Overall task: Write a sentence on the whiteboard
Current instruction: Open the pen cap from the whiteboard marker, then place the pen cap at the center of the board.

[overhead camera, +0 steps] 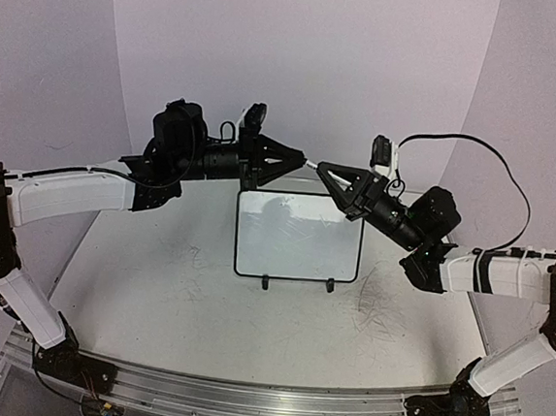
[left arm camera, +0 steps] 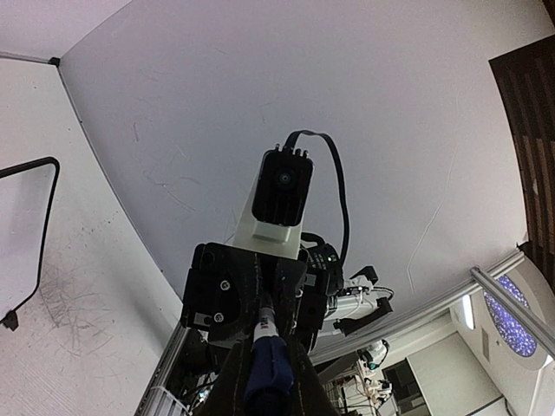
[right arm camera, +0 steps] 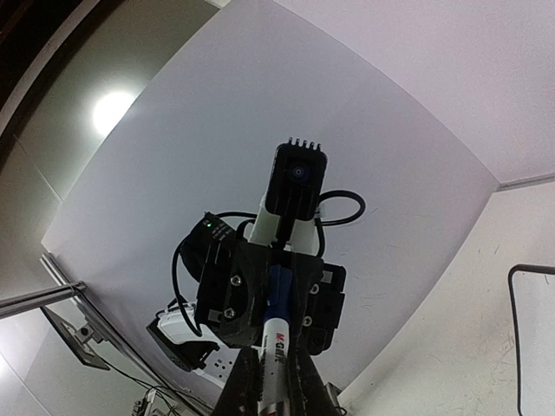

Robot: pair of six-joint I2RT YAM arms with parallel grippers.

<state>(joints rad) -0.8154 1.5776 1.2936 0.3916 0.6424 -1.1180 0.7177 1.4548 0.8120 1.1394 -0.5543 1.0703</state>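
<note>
- Top external view: the whiteboard [overhead camera: 300, 237] stands propped on its two feet at mid-table [overhead camera: 154, 285]. Its face is blank, with no sentence on it yet.
- Both arms are raised over the board's far edge with their tips facing each other. The marker [overhead camera: 312, 163] bridges them.
- Left gripper [overhead camera: 300, 159]: clamped on the marker's blue end, as the left wrist view confirms.
- Right gripper [overhead camera: 326, 170]: closed on the white printed barrel, as the right wrist view confirms.
- Judgement: the marker is light, stiff and smooth. The barrel is the proper hold. The blue end is probably a snug cap, to be pulled straight off.
- Judgement: the board is light, rigid and slick-faced. On small feet it may slide or tip under pen pressure, so a light touch is advised.
- The board lies below the grippers and on their near side, and neither touches it.
</note>
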